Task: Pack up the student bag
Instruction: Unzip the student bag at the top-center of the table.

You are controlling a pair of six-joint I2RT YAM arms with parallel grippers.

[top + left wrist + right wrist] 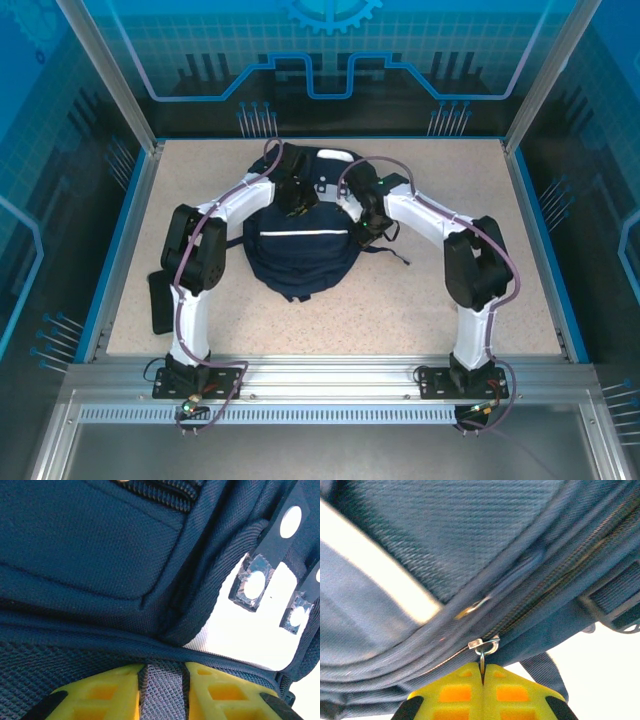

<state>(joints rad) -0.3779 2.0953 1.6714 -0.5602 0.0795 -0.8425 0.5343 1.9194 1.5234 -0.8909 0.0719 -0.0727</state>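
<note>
Student bag zipper in right gripper

Student bag blocks centre; black object left edge; table right free.

Cut off at the lower edge: fingers of left gripper and right gripper. Hidden between the right ones: end of zipper pull. Blurred: white stripe on student bag. Too small to name: dark flat thing.
</note>
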